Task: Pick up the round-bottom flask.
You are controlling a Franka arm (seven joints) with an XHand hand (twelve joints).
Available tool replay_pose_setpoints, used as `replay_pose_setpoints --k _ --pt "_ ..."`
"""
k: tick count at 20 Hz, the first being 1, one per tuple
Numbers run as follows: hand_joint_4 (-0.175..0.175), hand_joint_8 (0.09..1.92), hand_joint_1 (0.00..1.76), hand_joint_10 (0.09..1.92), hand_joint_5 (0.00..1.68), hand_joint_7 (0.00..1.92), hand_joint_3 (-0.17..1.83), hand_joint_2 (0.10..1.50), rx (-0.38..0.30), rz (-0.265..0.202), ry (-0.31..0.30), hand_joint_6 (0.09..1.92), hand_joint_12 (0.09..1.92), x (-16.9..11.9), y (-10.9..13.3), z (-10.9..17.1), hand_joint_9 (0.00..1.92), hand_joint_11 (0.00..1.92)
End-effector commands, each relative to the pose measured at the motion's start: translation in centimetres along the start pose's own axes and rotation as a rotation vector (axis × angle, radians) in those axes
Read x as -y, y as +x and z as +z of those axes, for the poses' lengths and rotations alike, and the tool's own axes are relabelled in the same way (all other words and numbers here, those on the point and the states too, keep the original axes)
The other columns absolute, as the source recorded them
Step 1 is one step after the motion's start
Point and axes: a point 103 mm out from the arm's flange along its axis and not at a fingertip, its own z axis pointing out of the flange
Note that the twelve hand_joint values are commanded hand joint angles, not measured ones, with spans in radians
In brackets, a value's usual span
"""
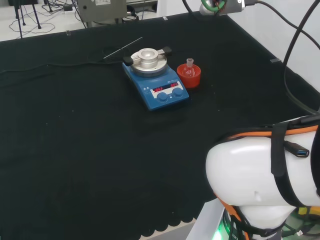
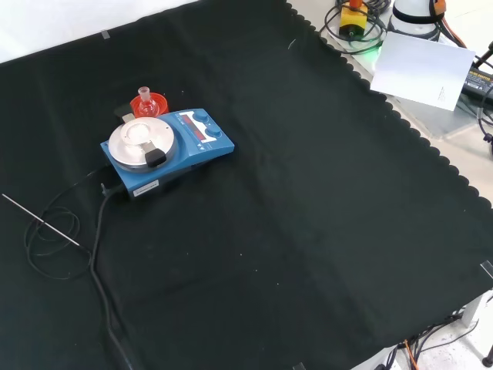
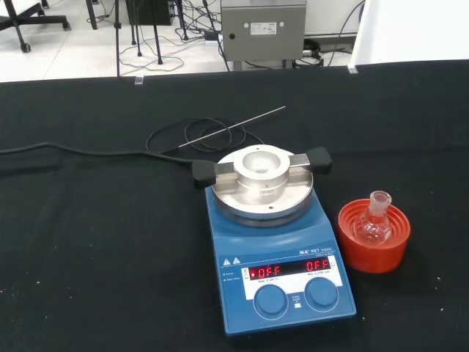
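A small clear round-bottom flask [image 1: 189, 68] [image 2: 145, 98] [image 3: 374, 225] stands upright, neck up, in a red ribbed ring stand [image 1: 189, 76] [image 2: 152, 103] [image 3: 374, 237]. In the head view the stand sits just right of a blue hotplate stirrer [image 1: 156, 83]. In the front view it lies just beyond that stirrer [image 2: 166, 146]. The wrist view looks at flask and stirrer [image 3: 272, 242] from some way off.
The stirrer carries a round metal block [image 3: 262, 178] with black handles. Its black cable [image 2: 97, 239] and a thin metal probe rod [image 2: 40, 220] lie on the cloth behind it. The arm's white links [image 1: 265, 175] stand at the head view's lower right.
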Motion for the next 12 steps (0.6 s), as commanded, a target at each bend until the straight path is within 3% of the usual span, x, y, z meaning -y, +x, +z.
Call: replay_pose_setpoints --k 1,4,8,12 --pt "-0.047 0.5 0.23 0.73 0.18 0.02 0.52 1.11 0.006 0.0 -0.01 0.38 1.03 -0.1 0.2 0.1 0.11 0.0" --pt "-0.04 0.46 0.07 0.72 0.21 0.0 0.31 1.3 0.006 0.005 -0.011 0.18 0.95 -0.2 -0.2 0.2 0.06 0.0" --pt "-0.039 0.45 0.05 0.72 0.22 0.0 0.26 1.33 -0.006 0.016 -0.014 0.14 0.94 -0.4 -1.5 0.2 0.05 0.0" --pt "-0.039 0.45 0.05 0.72 0.22 0.0 0.25 1.34 0.011 0.024 -0.001 0.13 0.94 -1.2 -1.1 0.7 0.05 0.0"
